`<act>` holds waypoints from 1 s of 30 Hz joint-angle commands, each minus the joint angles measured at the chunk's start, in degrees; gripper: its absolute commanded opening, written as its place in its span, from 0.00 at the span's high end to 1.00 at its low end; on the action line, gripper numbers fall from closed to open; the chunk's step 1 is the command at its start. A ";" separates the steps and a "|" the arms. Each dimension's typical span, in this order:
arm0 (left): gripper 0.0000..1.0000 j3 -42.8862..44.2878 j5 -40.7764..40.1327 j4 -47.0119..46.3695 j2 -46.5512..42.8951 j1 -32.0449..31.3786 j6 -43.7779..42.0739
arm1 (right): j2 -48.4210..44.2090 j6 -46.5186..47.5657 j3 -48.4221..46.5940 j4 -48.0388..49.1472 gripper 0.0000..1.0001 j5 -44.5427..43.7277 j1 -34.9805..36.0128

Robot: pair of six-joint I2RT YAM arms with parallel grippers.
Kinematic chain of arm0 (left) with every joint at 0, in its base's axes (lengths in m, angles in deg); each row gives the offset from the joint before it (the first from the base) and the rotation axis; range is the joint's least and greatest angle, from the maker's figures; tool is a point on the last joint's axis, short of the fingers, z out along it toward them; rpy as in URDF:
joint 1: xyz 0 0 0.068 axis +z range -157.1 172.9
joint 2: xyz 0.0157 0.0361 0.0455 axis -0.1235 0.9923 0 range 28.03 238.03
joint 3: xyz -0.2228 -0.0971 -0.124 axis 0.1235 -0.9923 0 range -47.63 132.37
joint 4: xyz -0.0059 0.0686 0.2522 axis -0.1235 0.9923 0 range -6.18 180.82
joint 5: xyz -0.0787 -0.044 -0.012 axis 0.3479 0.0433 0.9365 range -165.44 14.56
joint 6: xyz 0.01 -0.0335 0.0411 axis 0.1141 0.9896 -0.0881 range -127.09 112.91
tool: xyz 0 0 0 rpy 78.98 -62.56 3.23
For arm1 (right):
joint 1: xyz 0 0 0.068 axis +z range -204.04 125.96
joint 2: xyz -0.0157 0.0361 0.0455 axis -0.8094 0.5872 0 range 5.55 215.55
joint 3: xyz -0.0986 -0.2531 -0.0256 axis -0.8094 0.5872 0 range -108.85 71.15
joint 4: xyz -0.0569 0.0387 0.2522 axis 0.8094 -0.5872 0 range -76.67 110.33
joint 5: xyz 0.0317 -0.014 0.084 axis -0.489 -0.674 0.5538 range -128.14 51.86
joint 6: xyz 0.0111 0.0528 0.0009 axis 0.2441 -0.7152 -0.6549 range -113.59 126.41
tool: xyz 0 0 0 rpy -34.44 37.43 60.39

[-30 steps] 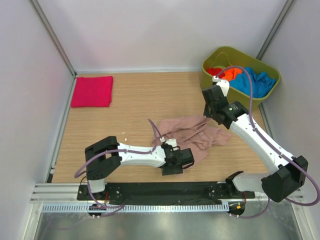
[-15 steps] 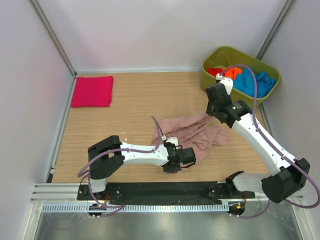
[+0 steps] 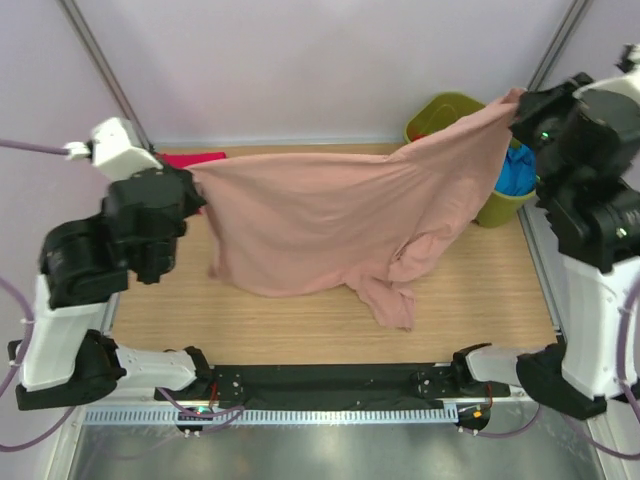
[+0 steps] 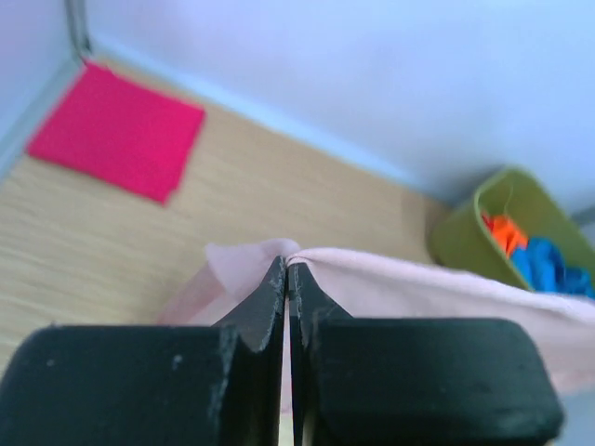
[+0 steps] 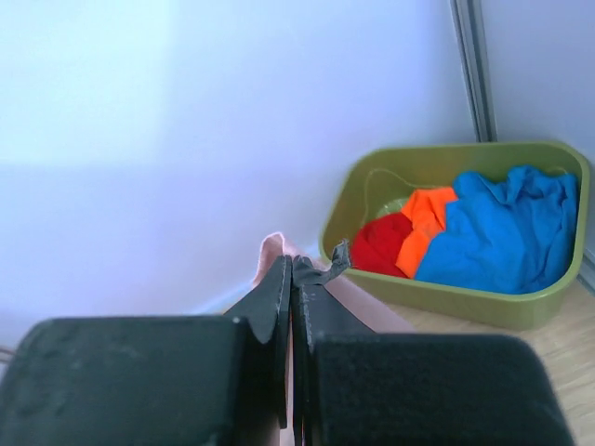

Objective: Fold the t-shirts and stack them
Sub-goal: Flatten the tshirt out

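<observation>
The dusty-pink t-shirt (image 3: 330, 210) hangs spread in the air between both arms, its lower part trailing down to the table. My left gripper (image 3: 193, 178) is shut on its left corner, whose pink edge shows at the closed fingertips in the left wrist view (image 4: 288, 263). My right gripper (image 3: 518, 100) is shut on its right corner, held high, with pink cloth at the tips in the right wrist view (image 5: 291, 262). The folded magenta t-shirt (image 4: 116, 130) lies at the far left, mostly hidden in the top view (image 3: 195, 158). Red (image 5: 383, 243), orange (image 5: 429, 214) and blue (image 5: 502, 232) t-shirts lie in the tub.
The olive-green tub (image 5: 446, 302) stands at the far right corner by the wall, and shows partly in the top view (image 3: 440, 108). White walls with metal posts close in the wooden table (image 3: 480, 300) on three sides. The arm bases sit on a black rail (image 3: 330, 385) at the near edge.
Both arms rose from low over the table to high and wide apart. The pink t-shirt, earlier crumpled on the table, now hangs stretched between them.
</observation>
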 commanded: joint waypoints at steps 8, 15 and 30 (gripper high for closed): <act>1.00 -2.43 -22.49 -21.96 -4.85 0.09 -43.51 | -12.40 0.85 8.78 8.26 0.99 1.06 0.19; 1.00 -8.93 -14.22 -52.16 -0.93 9.82 -66.59 | -0.55 1.64 8.53 18.45 0.99 11.24 0.19; 1.00 30.78 21.43 -32.27 27.15 43.77 -36.81 | 29.47 4.63 -27.61 34.62 0.99 18.65 -0.87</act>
